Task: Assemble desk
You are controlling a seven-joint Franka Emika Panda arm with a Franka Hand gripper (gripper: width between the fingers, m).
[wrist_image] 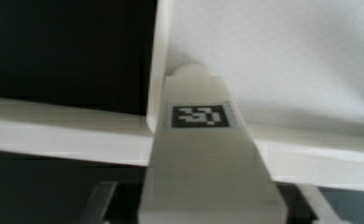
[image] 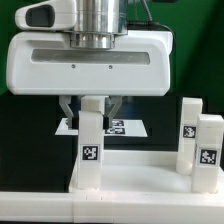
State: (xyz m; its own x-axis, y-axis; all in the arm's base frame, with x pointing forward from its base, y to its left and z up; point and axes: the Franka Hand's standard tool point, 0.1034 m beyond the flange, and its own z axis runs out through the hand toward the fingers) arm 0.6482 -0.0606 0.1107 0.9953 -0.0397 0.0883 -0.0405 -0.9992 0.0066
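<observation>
Up against the near left corner of the tabletop point(image: 150, 178), the tool point(image: 92, 110) has its two dark fingers point(image: 68, 110) closed on the upper end of one square leg point(image: 90, 150), which stands upright with a tag facing us. The leg's foot seems to sit at the tabletop's corner, though the socket itself is hidden behind it, so I cannot tell how far in it has gone. The wrist view looks straight down the leg point(wrist_image: 200, 150), its tag showing, with the white tabletop point(wrist_image: 285, 60) spread behind it.

To my eye the step in hand is seating this leg in its corner socket. Doing it well means keeping the leg plumb, holding it centred over the hole, and turning or pressing without letting it lean, since a tilted leg would jam or push the tabletop along the bench point(image: 20, 140).

By my count: one tabletop, four legs in sight, the held one, one just behind it, plus two standing close together at the exterior view's right point(image: 188, 128) point(image: 208, 148). Only the top of the leg behind the held one is visible. One marker board point(image: 130, 127) lies flat beyond, far side, partly hidden.
</observation>
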